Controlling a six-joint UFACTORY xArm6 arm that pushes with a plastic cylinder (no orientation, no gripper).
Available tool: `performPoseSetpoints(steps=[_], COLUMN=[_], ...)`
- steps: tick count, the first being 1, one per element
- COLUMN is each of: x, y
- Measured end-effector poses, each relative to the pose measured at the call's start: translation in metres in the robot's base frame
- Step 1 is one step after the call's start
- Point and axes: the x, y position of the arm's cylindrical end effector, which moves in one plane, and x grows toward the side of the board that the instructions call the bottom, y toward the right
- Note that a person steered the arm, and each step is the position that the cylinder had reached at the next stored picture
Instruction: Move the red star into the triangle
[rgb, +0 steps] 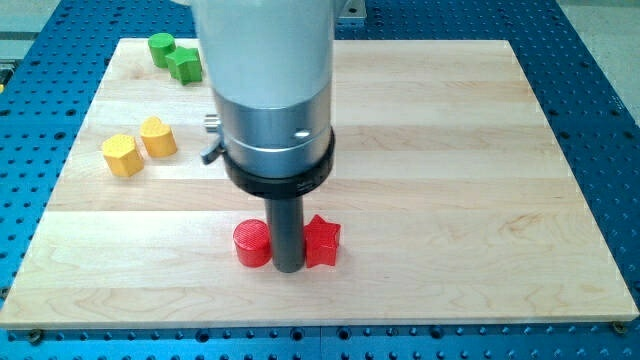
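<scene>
The red star (323, 241) lies on the wooden board (450, 150) near the view's bottom centre. A red round block (252, 245) lies just to its left. My tip (288, 268) stands between the two red blocks, close against both, at their lower side. The arm's grey body hides the board's top centre. No triangle-shaped block shows.
A yellow hexagonal block (121, 156) and a yellow heart-like block (158, 137) lie at the view's left. Two green blocks (162, 48) (186, 66) lie at the top left, touching each other. A blue perforated table surrounds the board.
</scene>
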Motion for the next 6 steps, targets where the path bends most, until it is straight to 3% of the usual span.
performPoseSetpoints(steps=[1, 2, 3, 4, 5, 6], x=[0.015, 0.004, -0.018, 0.01, -0.01, -0.051], y=[0.04, 0.045, 0.011, 0.036, 0.067, 0.048])
